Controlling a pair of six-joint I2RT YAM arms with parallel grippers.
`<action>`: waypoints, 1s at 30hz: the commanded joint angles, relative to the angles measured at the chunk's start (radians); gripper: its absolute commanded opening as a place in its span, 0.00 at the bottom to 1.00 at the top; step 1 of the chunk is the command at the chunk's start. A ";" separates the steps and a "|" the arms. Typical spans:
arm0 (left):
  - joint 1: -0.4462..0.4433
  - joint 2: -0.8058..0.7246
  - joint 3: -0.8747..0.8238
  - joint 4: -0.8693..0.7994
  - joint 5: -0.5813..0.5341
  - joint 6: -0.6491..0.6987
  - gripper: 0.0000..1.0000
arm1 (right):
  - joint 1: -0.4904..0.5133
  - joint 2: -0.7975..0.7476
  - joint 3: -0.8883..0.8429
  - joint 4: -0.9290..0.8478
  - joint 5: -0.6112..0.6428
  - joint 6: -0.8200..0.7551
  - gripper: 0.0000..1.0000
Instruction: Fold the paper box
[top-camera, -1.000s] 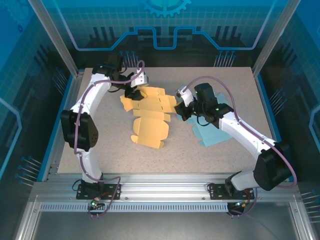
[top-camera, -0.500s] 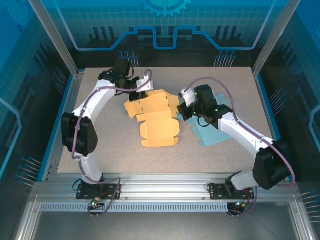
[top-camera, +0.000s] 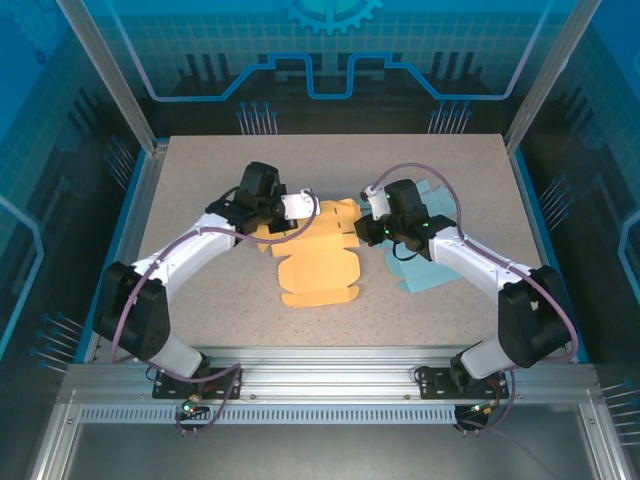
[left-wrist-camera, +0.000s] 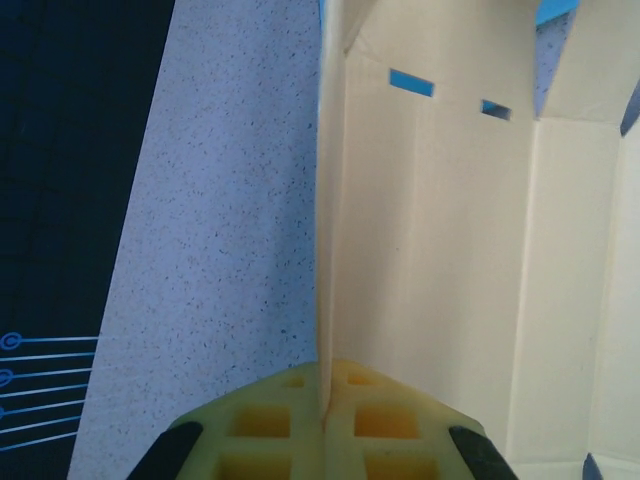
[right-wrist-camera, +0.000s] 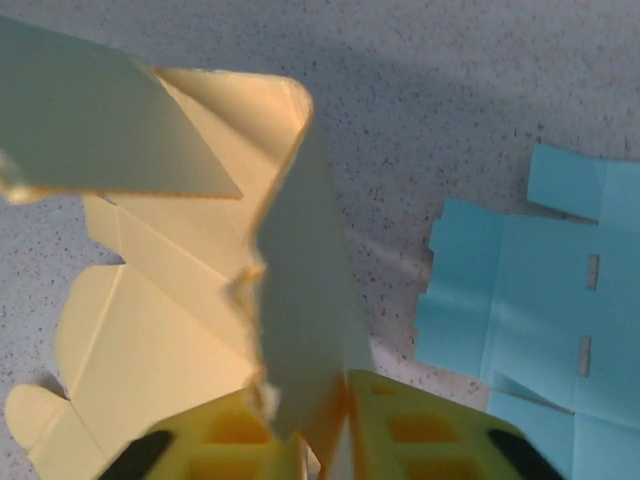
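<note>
While the left hand (left-wrist-camera: 325, 395) is clamped on the box (top-camera: 318, 272), mid bench (top-camera: 200, 180), the right hand (right-wrist-camera: 322, 415) straddles 1 flap (right-wrist-camera: 300, 300); I cannot tell whether it grips. Opposing pulls could tear the paper, or a loose flap could spring flat.

No readable lettering; a gear emblem (top-camera: 331, 12) stands top centre on the blue back wall (top-camera: 450, 40), apparently without words.
</note>
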 joint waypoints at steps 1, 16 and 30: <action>-0.036 0.002 -0.026 0.126 -0.147 -0.044 0.00 | -0.004 0.022 -0.011 0.000 0.016 0.046 0.31; -0.104 0.052 -0.160 0.358 -0.350 0.083 0.00 | -0.028 -0.123 0.142 -0.334 0.208 0.308 0.48; -0.174 0.201 -0.309 0.868 -0.469 0.232 0.00 | -0.020 0.122 0.372 -0.307 -0.067 0.549 0.57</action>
